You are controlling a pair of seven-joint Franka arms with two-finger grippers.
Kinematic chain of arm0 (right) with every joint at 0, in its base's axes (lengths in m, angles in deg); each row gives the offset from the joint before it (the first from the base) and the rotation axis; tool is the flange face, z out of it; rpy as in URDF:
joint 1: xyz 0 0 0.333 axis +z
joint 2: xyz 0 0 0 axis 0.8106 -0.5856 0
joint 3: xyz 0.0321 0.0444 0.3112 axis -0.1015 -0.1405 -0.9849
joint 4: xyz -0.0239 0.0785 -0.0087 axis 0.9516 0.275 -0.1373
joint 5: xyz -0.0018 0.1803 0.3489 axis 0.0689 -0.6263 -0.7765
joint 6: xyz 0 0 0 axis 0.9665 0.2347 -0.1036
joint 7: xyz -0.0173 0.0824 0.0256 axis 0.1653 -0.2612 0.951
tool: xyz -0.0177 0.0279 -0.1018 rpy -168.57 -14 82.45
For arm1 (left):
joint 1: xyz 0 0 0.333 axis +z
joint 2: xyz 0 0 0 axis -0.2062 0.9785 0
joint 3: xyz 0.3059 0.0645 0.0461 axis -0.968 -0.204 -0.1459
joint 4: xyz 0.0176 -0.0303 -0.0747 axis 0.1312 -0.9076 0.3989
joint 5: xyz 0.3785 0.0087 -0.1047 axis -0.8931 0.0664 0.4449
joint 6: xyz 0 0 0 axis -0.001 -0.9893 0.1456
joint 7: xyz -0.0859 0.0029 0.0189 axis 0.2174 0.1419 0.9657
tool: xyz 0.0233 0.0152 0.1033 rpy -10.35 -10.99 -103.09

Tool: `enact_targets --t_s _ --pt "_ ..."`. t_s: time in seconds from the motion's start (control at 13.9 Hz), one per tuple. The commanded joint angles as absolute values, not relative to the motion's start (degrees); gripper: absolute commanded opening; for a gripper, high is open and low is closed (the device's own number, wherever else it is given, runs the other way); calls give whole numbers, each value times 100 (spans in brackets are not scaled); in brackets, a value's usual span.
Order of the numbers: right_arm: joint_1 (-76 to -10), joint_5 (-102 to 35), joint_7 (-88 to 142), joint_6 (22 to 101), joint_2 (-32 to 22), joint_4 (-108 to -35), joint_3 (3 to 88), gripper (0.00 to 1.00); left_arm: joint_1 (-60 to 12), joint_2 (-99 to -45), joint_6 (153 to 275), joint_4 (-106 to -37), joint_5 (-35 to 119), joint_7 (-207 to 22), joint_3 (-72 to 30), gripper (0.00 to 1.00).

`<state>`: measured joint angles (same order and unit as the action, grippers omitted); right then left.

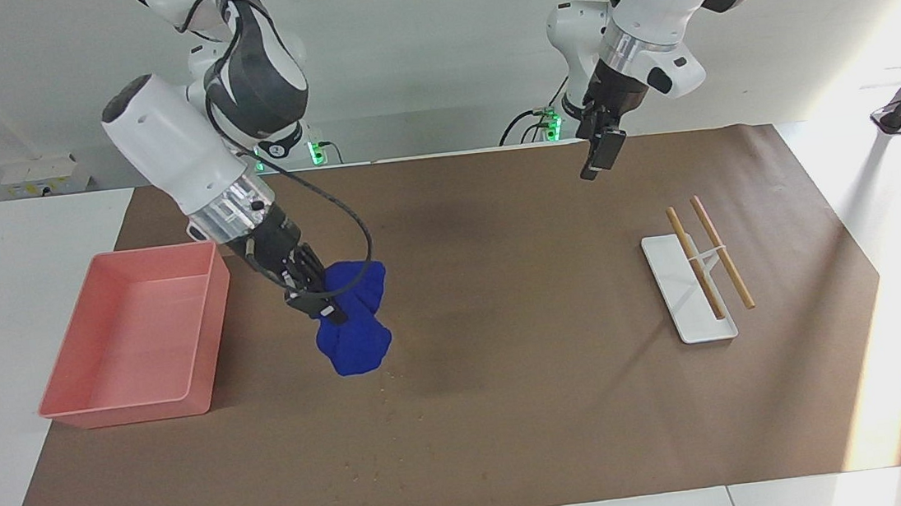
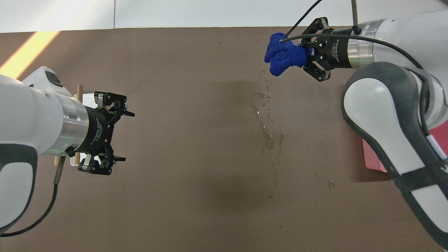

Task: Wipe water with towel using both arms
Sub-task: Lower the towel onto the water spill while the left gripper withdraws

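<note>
right gripper [image 1: 322,305] pinches the towel [image 1: 354,320] over the water [image 2: 269,133] for wiping; left gripper [image 1: 597,159], fingers spread, moves back, raised over the mat [image 1: 515,412].

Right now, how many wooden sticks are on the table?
2. Both sticks, one and the other, lie side by side toward the left arm's end of the table, crossing the white tray. In the overhead view the left arm hides most of them.
</note>
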<state>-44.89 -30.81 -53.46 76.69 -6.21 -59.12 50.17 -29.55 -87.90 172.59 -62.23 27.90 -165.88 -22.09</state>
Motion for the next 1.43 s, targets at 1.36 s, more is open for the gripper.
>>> enact_targets --t_s 1.36 --pt "-4167 -2914 -4096 9969 -2211 -6968 4966 0 -1366 -9058 16020 -6229 2245 -11715 -2228 100"
